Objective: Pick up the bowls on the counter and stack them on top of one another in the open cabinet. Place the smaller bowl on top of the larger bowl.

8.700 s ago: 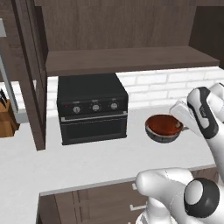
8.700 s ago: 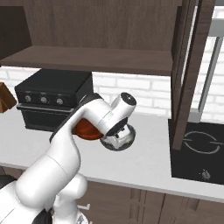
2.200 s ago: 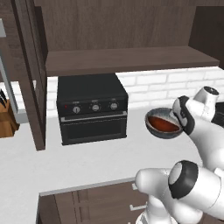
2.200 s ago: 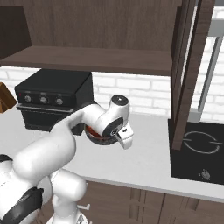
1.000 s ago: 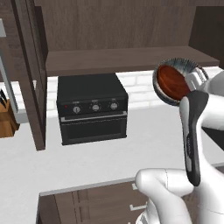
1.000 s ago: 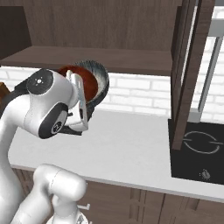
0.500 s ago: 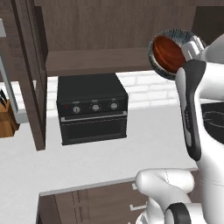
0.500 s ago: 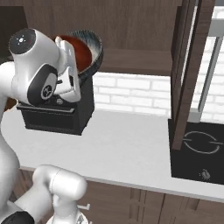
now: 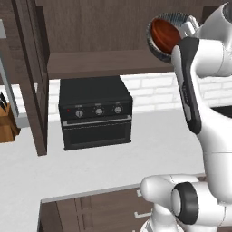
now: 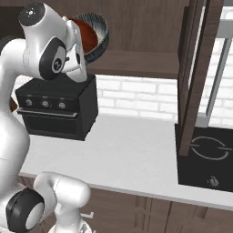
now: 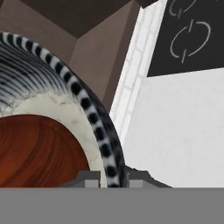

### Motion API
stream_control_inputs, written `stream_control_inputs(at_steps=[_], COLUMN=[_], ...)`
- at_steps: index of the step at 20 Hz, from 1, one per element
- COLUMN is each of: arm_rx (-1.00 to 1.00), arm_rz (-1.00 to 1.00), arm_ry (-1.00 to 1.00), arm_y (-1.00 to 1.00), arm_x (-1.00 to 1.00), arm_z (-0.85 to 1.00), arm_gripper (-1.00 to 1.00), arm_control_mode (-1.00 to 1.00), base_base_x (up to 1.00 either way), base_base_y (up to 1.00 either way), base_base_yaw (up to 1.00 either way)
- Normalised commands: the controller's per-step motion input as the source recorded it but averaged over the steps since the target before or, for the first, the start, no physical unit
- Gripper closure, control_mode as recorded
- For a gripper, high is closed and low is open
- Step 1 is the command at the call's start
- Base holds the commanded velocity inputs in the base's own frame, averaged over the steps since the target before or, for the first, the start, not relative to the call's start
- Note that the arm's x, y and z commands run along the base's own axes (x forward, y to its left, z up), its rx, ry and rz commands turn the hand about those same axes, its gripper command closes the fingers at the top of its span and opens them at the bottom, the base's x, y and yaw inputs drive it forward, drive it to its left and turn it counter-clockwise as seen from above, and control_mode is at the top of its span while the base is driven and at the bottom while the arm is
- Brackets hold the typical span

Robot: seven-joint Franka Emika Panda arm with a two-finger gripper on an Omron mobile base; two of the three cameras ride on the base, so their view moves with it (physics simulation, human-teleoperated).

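Note:
My gripper [image 11: 109,177] is shut on the rim of the larger bowl [image 11: 89,109], a grey speckled one with a pale inside. The smaller bowl [image 11: 39,148], glossy reddish-brown, lies nested inside it. Both are held high and tipped on their side, level with the open cabinet. In the left base view the smaller bowl [image 9: 164,34] shows inside the larger bowl [image 9: 155,49], above the right end of the cabinet shelf [image 9: 99,63]. From the right, the larger bowl [image 10: 101,38] cups the smaller bowl [image 10: 87,28] before the shelf [image 10: 136,61]. The counter [image 9: 149,145] lies far below.
A black toaster oven [image 9: 95,113] stands on the counter under the shelf, with a knife block [image 9: 7,127] at the far left. The cabinet's tall dark door [image 10: 195,77] hangs open on the right, beside a black cooktop [image 10: 207,157]. White brick wall runs behind.
The arm has lifted the nested bowls from in front of the shelf's edge to above the shelf and a little left. The grip on the rim is unchanged.

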Motion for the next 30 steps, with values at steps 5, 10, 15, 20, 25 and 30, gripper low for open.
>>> stream_control_inputs(at_steps=[5,10,15,20,25,30], arm_rx=[0.0,0.0,0.0,0.0,0.0,0.0], arm_rz=[0.0,0.0,0.0,0.01,0.02,0.01], arm_ry=[0.02,0.0,0.0,0.0,0.07,0.04], arm_y=[0.13,0.01,0.0,0.0,0.0,0.0], arm_x=[0.85,0.78,0.81,0.62,0.51,0.53], arm_z=[-0.07,-0.3,-0.33,-0.34,-0.25,-0.15], arm_gripper=[1.0,1.0,1.0,1.0,1.0,1.0], arm_control_mode=[-1.0,-1.0,-1.0,-1.0,-1.0,-1.0], base_base_x=[0.0,0.0,0.0,0.0,0.0,0.0], base_base_y=[0.0,0.0,0.0,0.0,0.0,0.0], base_base_yaw=[0.0,0.0,0.0,0.0,0.0,0.0])
